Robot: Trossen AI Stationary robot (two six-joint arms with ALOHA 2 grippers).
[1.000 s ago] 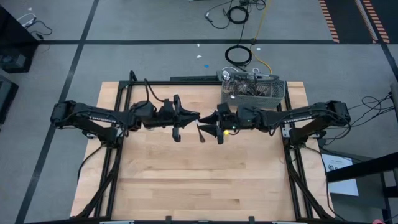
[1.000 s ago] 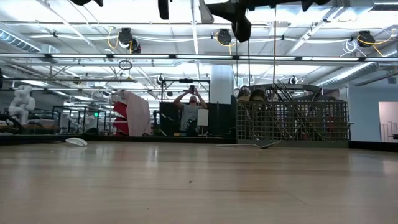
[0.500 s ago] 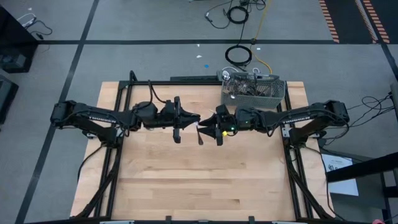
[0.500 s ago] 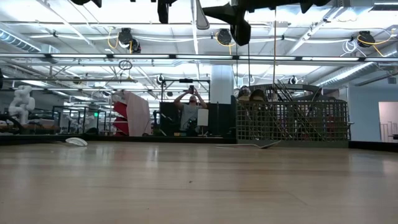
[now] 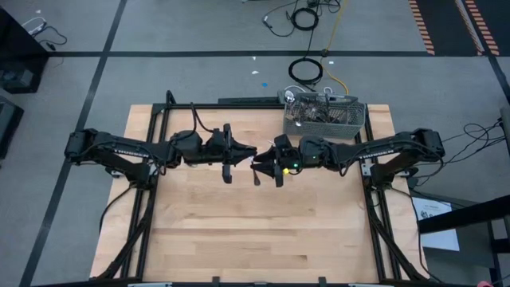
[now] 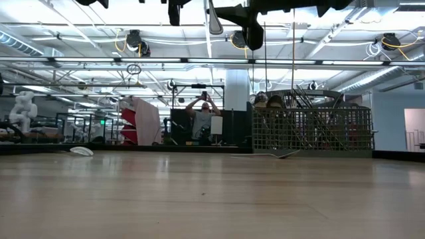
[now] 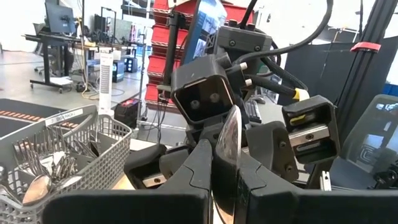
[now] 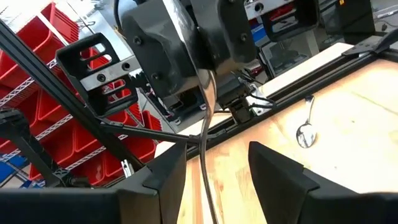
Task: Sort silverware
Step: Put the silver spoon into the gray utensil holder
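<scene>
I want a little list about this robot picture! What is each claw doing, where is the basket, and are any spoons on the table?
left gripper: shut on a spoon, held up above the table
right gripper: open, fingers either side of the same spoon's handle
basket: grey wire mesh, far right corner of the table, full of silverware
loose spoon: lying on the table
stage: hand-over in mid-air
</scene>
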